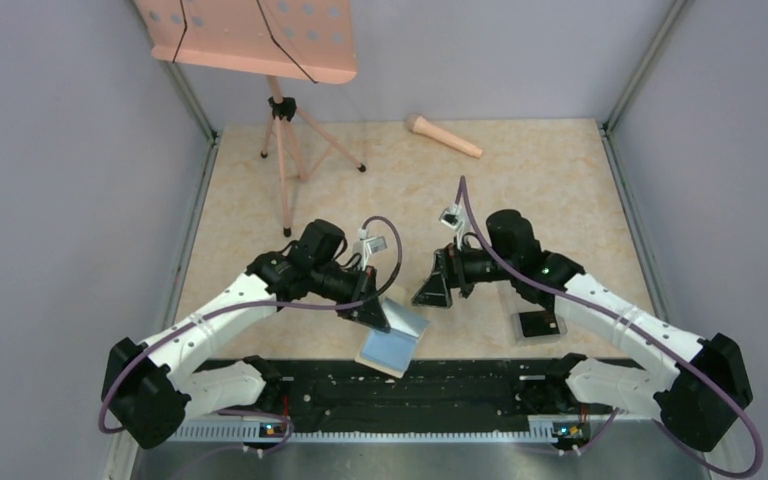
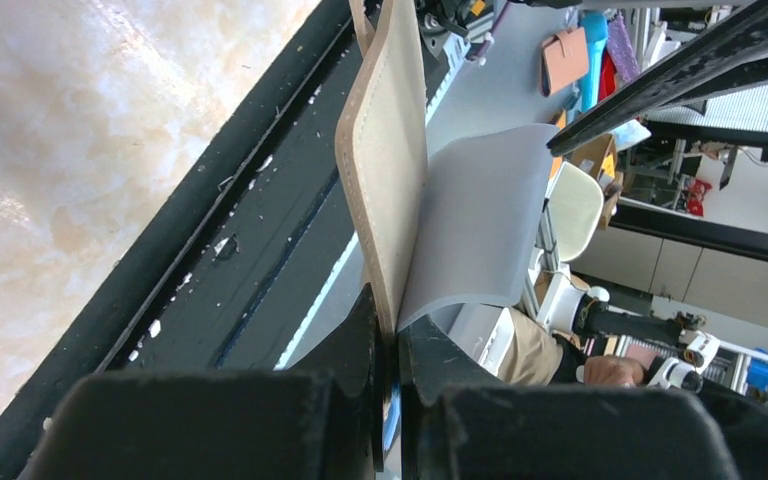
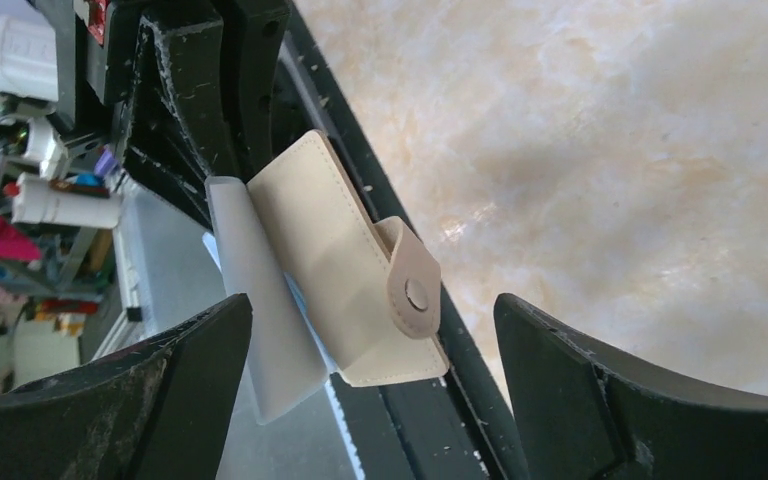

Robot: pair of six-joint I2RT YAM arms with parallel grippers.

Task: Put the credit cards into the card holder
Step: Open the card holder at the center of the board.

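The card holder [image 1: 397,341] hangs open above the table's near edge, beige outside and light blue inside. My left gripper [image 1: 377,317] is shut on its upper edge. In the left wrist view the jaws [image 2: 388,322] pinch the beige flap [image 2: 385,170], and the pale inner flap [image 2: 475,220] curls off to the right. My right gripper [image 1: 430,290] is open and empty, just right of the holder. In the right wrist view [image 3: 372,305] the holder [image 3: 325,235] with its snap strap [image 3: 415,290] sits between the spread fingers, further off. A dark card [image 1: 537,324] lies in a clear box under the right arm.
A black rail [image 1: 400,385] runs along the near edge under the holder. A pink music stand [image 1: 282,120] stands at the back left. A pink cone-shaped object [image 1: 443,136] lies at the back. Grey walls close in both sides.
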